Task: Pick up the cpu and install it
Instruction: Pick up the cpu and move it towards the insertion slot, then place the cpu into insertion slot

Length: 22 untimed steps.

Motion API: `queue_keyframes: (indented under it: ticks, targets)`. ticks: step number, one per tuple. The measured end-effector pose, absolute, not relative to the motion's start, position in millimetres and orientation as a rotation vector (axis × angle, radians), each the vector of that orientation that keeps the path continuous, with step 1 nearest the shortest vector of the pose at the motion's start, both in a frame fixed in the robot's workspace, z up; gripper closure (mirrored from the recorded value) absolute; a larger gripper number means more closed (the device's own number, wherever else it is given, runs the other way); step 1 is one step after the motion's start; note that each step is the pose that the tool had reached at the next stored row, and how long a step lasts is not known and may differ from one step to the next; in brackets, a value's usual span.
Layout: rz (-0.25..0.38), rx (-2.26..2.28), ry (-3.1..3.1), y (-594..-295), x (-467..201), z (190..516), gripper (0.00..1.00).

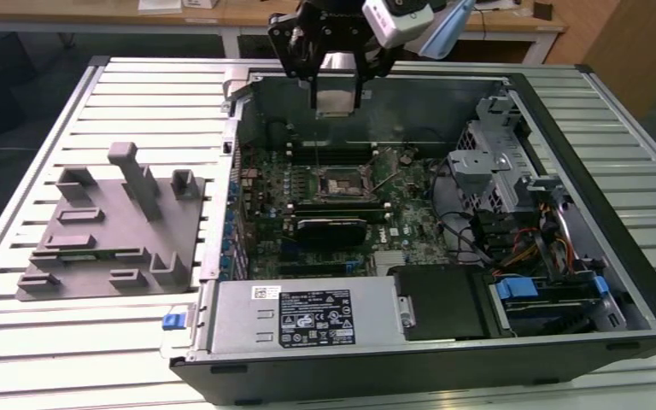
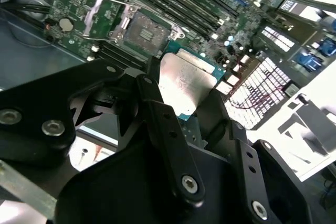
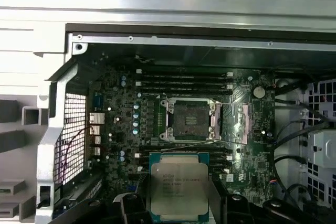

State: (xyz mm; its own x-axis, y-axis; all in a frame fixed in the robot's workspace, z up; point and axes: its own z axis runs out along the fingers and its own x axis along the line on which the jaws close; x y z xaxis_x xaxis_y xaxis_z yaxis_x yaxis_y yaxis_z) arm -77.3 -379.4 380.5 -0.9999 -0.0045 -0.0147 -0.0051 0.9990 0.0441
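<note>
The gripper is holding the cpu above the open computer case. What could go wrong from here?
1. The gripper grips the cpu by two opposite edges only; it might slip or tilt and drop onto the motherboard.
2. The socket lies open, apart from the cpu; if the chip is lowered tilted or turned wrongly, it could bend the socket's contacts.

The open computer case [image 1: 601,171] is lying toward the table's [image 1: 32,342] edge at the exterior view's right, with the plastic fixture [image 1: 112,231] sitting beside it toward the opposite edge. The socket [image 1: 341,180] is lying mid-board inside the case. The cpu [image 1: 336,99] is hanging between the gripper's [image 1: 336,106] fingers above the case, toward its far wall, apart from the socket
</note>
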Motion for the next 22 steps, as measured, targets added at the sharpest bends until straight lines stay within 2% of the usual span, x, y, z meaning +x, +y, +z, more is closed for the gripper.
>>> queue_keyframes:
  ticks: [22]
  targets:
    - [0.067, 0.097, 3.123, -376, -61, 379, 0.47]
